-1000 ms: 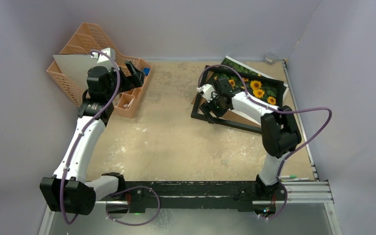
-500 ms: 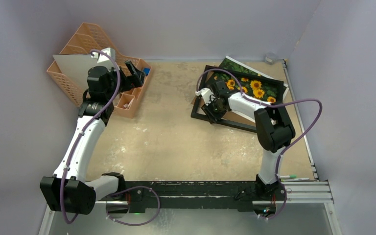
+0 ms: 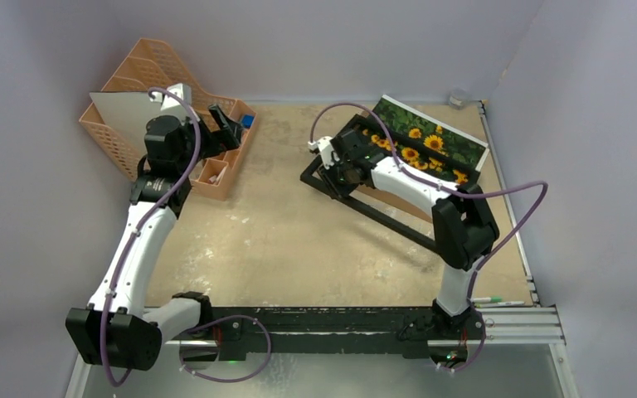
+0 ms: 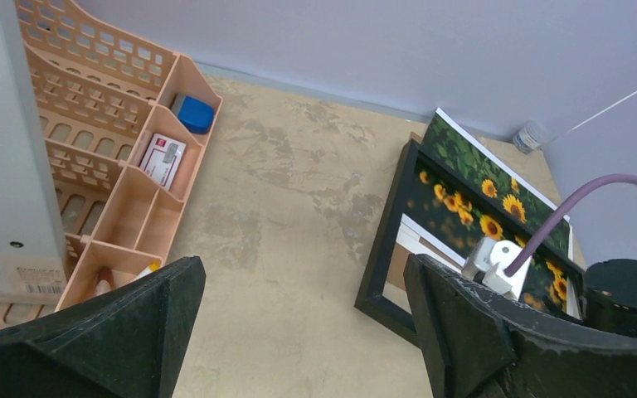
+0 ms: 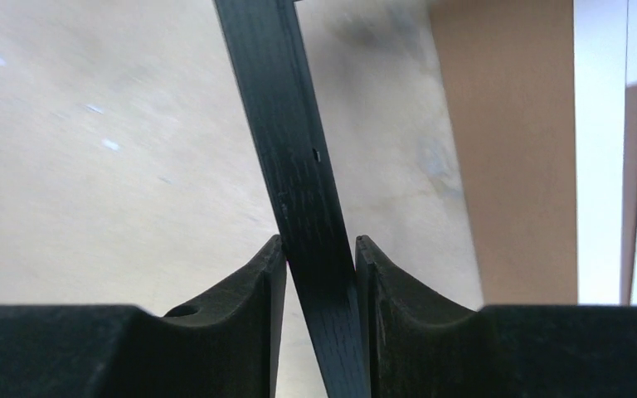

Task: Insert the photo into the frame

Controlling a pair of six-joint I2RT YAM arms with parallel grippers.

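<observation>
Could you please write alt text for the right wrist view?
The right gripper is shut on the thin black edge of the frame, which runs up and away between its jaws. Behind lie the tan table and, at right, a brown board.

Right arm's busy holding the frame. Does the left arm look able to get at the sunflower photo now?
Probably not: the photo lies far right, partly behind the tilted frame, with the right arm between.
</observation>
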